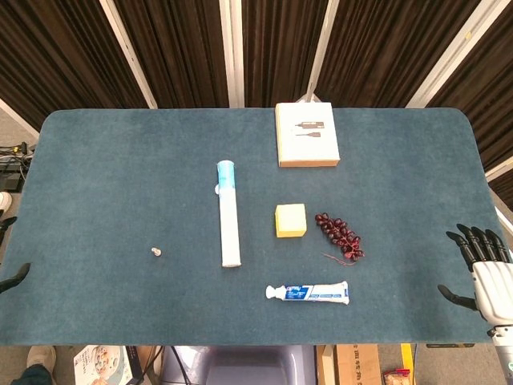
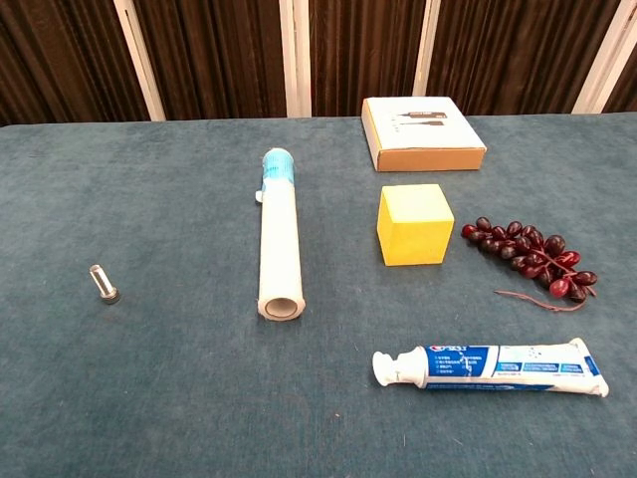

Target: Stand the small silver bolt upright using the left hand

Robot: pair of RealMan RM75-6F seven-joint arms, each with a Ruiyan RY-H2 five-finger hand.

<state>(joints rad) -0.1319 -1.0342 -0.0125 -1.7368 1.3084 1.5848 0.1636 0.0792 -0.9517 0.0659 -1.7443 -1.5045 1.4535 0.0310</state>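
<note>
Silver bolt (image 2: 104, 283) upright, untouched; right hand (image 1: 484, 269) fingers (image 1: 473, 239) spread; left fingers (image 1: 11, 279) barely visible, state unclear.

The small silver bolt (image 2: 104, 284) stands on its head, shank slightly tilted, well to the left of the white tube (image 2: 280, 234), untouched.

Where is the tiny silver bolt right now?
The small silver metal bolt stands alone on the blue table's left side in both views, left of the long white tube, nothing touching it.
</note>
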